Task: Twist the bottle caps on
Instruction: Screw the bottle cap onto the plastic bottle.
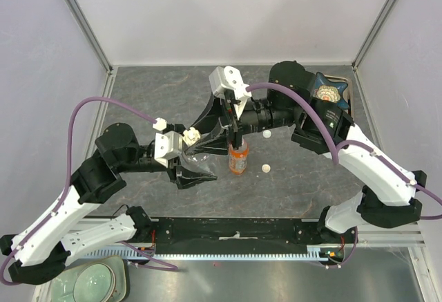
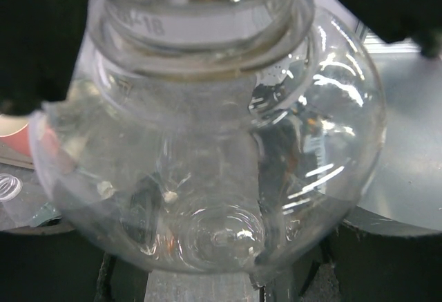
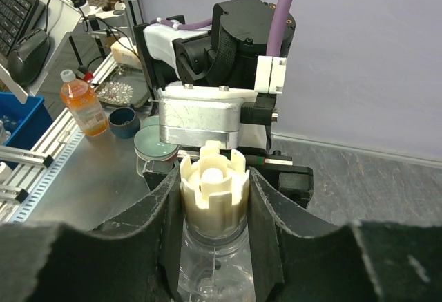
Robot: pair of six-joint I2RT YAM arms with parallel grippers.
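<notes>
My left gripper (image 1: 193, 162) is shut on a clear bottle (image 1: 205, 152), which it holds above the table. In the left wrist view that clear bottle (image 2: 207, 143) fills the frame, its neck at the top. A cream notched bottle cap (image 3: 214, 181) sits on the neck of the clear bottle (image 3: 214, 271). My right gripper (image 3: 215, 193) is shut on that cap, with a finger (image 3: 168, 215) pressed against each side. An orange bottle (image 1: 238, 159) stands upright just to the right, its top hidden under the right arm. Two loose white caps (image 1: 266, 135) (image 1: 266, 168) lie on the table.
A blue object with a round patterned face (image 1: 326, 95) sits at the back right corner. A greenish bowl (image 1: 90, 281) lies off the table at the near left. The right wrist view shows, beyond the table, another orange bottle (image 3: 83, 105) and a dark blue cup (image 3: 124, 122).
</notes>
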